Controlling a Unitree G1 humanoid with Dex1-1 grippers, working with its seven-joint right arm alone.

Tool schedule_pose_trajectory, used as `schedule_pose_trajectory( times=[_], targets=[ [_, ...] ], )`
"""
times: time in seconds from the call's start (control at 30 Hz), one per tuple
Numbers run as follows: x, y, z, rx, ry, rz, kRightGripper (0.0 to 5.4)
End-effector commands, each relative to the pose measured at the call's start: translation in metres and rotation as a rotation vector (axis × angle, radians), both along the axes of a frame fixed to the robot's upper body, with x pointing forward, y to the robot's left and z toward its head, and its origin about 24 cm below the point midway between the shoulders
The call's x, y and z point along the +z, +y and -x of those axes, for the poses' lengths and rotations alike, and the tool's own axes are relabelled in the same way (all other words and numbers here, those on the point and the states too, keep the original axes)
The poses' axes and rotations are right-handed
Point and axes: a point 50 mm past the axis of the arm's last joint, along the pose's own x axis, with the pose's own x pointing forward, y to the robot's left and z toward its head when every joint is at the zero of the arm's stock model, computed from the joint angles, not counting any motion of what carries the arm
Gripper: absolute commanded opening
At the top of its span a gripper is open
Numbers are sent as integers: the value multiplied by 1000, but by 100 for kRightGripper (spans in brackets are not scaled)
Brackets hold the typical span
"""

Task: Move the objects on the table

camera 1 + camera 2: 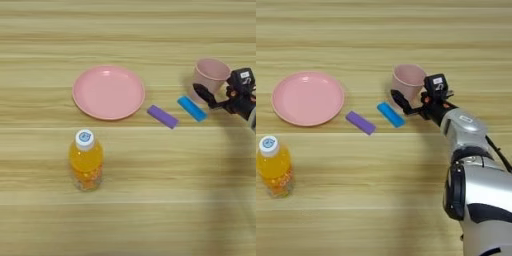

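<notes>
Tabletop (150, 210) — pink plate (108, 92) lying flat at 10 o'clock; purple block (162, 116) and blue block (192, 108) side by side right of it, apart. Pink cup (408, 80) upright at 2 o'clock, the gripper (406, 100) at its near side — its fingers (398, 99) are spread. Orange juice bottle (86, 160) stands at 7 o'clock.

Table (150, 210) matt wood; plate (108, 92), cup (212, 73) smooth plastic; forearm (481, 185) glossy metal.
</notes>
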Motion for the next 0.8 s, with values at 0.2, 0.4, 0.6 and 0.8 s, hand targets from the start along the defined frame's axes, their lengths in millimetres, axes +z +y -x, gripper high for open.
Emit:
schedule_pose_trajectory(
  times=[0.2,0.4,0.6,0.8],
  targets=[
    [48,2,-24,-23,-162,55,537],
    [48,3,-25,-28,-162,56,537],
    [46,11,-28,-25,-166,48,537],
    [42,27,-33,-27,-163,33,522]
  ],
)
